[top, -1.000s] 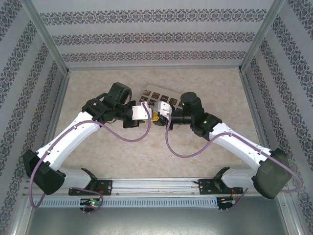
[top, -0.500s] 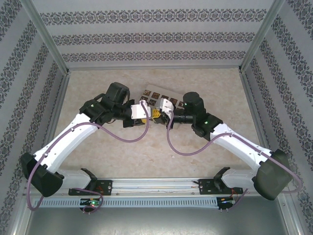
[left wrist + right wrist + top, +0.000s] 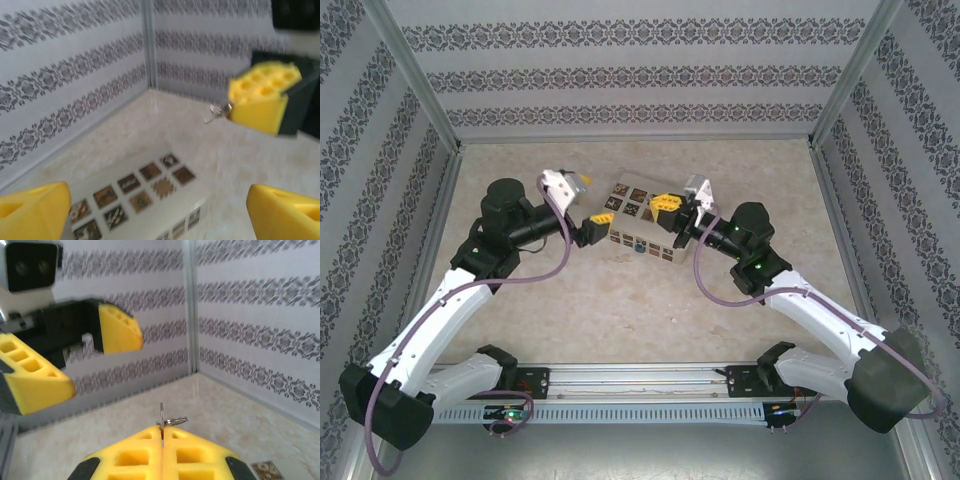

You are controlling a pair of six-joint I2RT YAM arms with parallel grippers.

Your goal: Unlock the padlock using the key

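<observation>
The right jaws are clenched on the key, their yellow pads pressed flat together. The thin metal piece stands upright out of the seam between them, with a small ring hanging to one side. In the left wrist view the key pokes out sideways from the right arm's pad, held in the air above the desk.

The left jaws are released, their two yellow fingertips spread wide with nothing between them. Seen from the right wrist, they face the key but stay apart from it.

Below the left jaws lies the cream box with brown patterned squares on its lid. In the top view the box sits mid-desk between the two arms, with the left jaws just beside its left end and the right jaws over its far right part.

A small blue speck on the box's near side appears to be the padlock. It is too small to tell whether it is locked.
</observation>
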